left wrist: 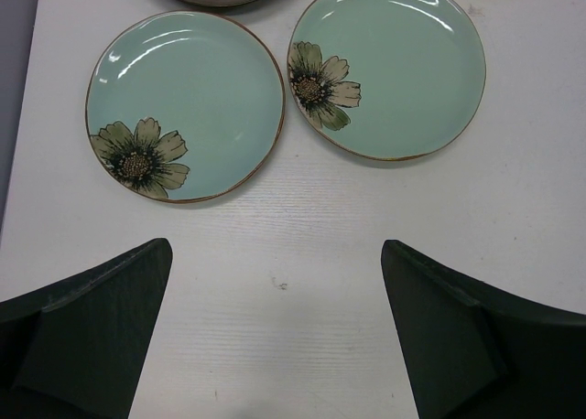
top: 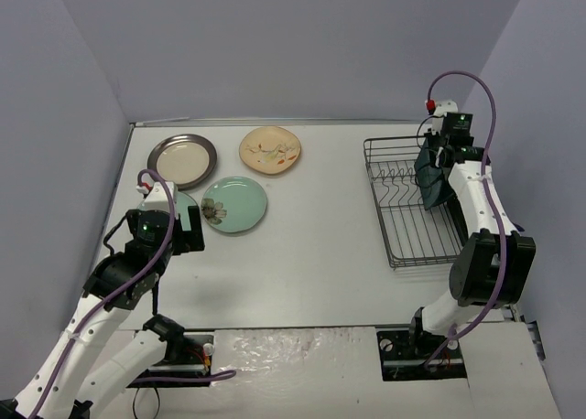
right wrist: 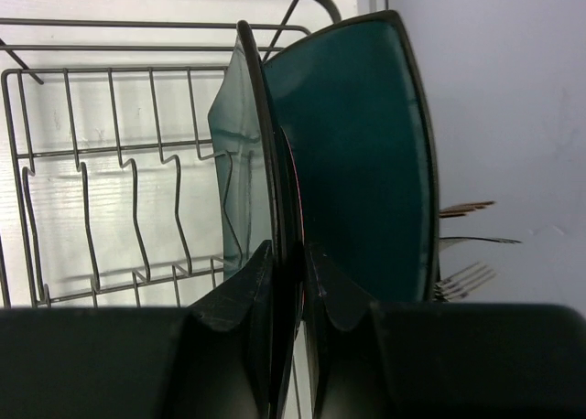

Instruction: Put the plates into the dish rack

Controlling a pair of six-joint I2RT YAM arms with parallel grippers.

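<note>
My right gripper (top: 438, 163) (right wrist: 295, 250) is shut on the rim of a dark teal plate (right wrist: 245, 154), held on edge over the far right end of the dish rack (top: 403, 231) (right wrist: 110, 145). A second dark teal plate (right wrist: 366, 154) stands just beside it on the right. My left gripper (top: 188, 222) (left wrist: 276, 250) is open and empty, just short of two mint-green flower plates: the left one (left wrist: 188, 94), partly under my arm in the top view, and the right one (top: 236, 204) (left wrist: 394, 67). The grey-brown rimmed cream plate (top: 182, 159) and the cream floral plate (top: 270, 150) lie further back.
Forks (right wrist: 462, 277) stick out of the cutlery holder on the rack's right side. Grey walls close in the table on the left, back and right. The rack's upright tines (right wrist: 137, 209) to the left of the held plate hold nothing.
</note>
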